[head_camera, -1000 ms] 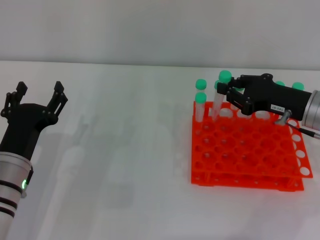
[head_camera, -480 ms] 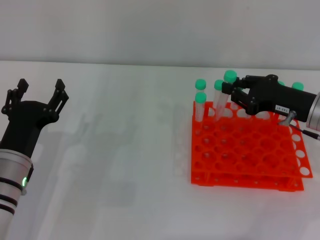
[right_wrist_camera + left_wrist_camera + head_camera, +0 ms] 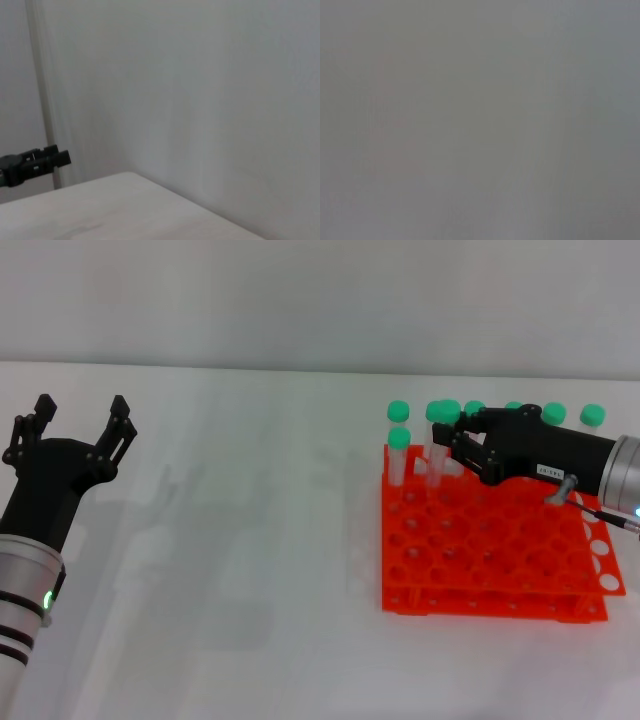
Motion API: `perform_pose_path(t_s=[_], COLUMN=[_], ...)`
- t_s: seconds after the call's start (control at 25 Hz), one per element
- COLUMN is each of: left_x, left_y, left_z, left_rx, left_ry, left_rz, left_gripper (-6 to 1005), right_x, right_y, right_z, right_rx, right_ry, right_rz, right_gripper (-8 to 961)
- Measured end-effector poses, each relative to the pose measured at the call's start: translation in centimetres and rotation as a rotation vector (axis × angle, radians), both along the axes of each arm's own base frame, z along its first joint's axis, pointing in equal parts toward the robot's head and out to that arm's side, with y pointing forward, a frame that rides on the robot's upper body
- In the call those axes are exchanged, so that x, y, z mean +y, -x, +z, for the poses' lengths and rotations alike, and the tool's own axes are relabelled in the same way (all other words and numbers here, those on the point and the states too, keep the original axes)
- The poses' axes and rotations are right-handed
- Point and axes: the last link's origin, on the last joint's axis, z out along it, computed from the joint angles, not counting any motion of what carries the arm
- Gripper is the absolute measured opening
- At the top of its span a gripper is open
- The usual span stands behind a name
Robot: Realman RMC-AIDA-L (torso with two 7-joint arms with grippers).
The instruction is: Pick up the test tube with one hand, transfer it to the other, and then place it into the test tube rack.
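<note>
While upright in the test tube rack (image 3: 487,540), test tube (image 3: 440,445) between right gripper (image 3: 452,440) pinching jaws

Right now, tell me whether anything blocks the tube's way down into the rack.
Nothing visible does. The right hand holds the test tube upright with its lower end already in a hole in the second row from the far side of the test tube rack; neighbouring tubes stand beside it.

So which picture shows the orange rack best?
The head view. There the rack shows whole, with its holes, green-capped tubes standing along its far side, and the right gripper over it at a tube. The left wrist view shows only grey, and the right wrist view shows just wall, table and a black gripper, no rack.
</note>
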Motion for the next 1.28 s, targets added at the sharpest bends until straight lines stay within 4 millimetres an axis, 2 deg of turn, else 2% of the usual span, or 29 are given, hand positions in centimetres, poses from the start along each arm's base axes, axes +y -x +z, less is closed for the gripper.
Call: perform_pose_path(t_s=[0.28, 0.56, 0.96, 1.2, 1.28], left_x=[0.0, 0.1, 0.2, 0.6, 0.7], left_y=[0.0, -0.1, -0.2, 0.0, 0.0], left_z=[0.0, 0.2, 0.3, 0.8, 0.9], left_rx=[0.003, 0.003, 0.0, -0.015, -0.016], left_ry=[-0.002, -0.007, -0.012, -0.04, -0.047], left_rz=[-0.001, -0.006, -0.006, 0.01, 0.015], left_gripper=[880, 880, 880, 879, 879], right_x=[-0.2, -0.2, -1.2, -3.0, -3.8], right_y=[0.2, 0.2, -1.1, -2.9, -4.7], right_z=[-1.2, -1.5, 0.0, 2.5, 4.3], right_rx=[-0.055, -0.08, -0.034, 0.037, 0.09], right_ry=[0.037, 0.044, 0.055, 0.051, -0.013], right_rz=[0.017, 0.014, -0.011, -0.033, -0.079], right_gripper=[305, 335, 570, 795, 819])
